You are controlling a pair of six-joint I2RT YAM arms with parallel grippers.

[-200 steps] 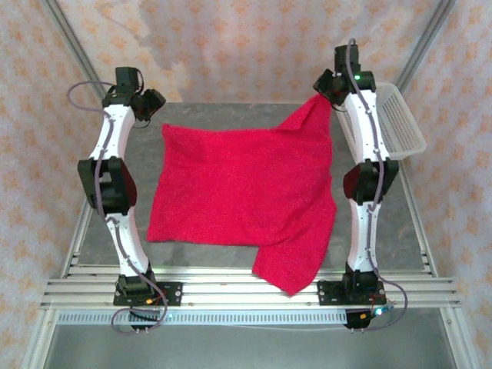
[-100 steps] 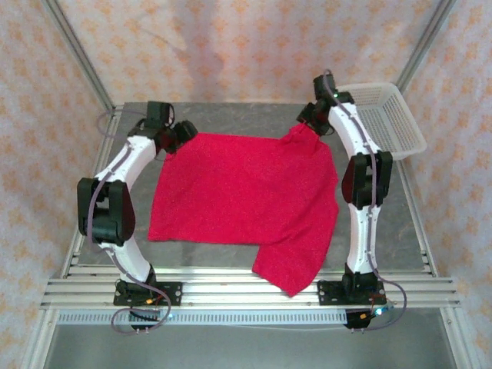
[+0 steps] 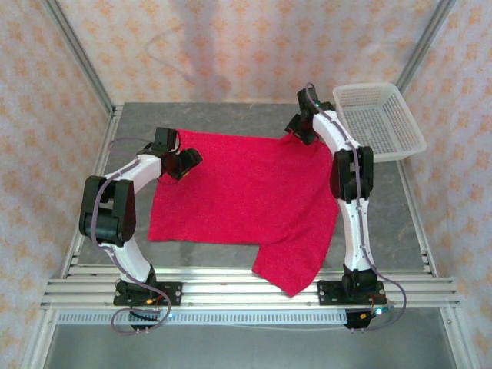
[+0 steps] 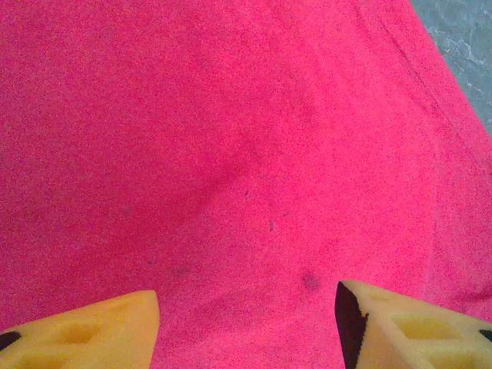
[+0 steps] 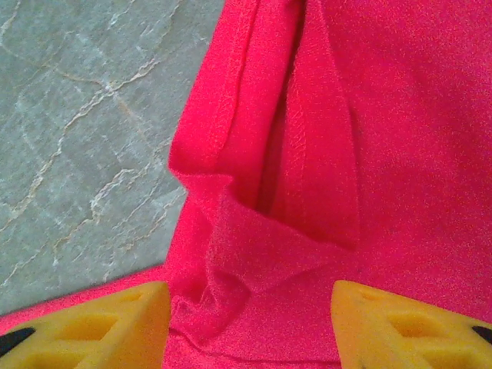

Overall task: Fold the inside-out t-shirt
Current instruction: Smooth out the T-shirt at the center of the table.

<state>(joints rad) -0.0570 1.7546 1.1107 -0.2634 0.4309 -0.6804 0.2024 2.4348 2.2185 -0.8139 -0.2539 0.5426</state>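
The inside-out t-shirt [image 3: 238,192] lies spread out, crimson red, across the grey table [image 3: 231,115]. One part of it [image 3: 296,265] droops over the near rail. My left gripper [image 3: 187,160] hovers low over the shirt's far-left corner. In the left wrist view its yellow fingers [image 4: 92,330] stand apart over flat cloth [image 4: 231,138], so the left gripper [image 4: 246,296] is open. My right gripper [image 3: 298,129] is at the far-right corner. There the right gripper [image 5: 250,292] is open, with a crumpled hem fold [image 5: 231,254] lying loose between its fingers.
A white mesh basket [image 3: 380,119] stands at the far right of the table, beside the right arm. Bare grey tabletop [image 5: 77,138] lies left of the shirt's hem in the right wrist view. Aluminium rails [image 3: 231,292] run along the near edge.
The right gripper has come down and inward with the lifted shirt corner, which now rests on the table. The left gripper has swung in from the far left onto the shirt's corner.
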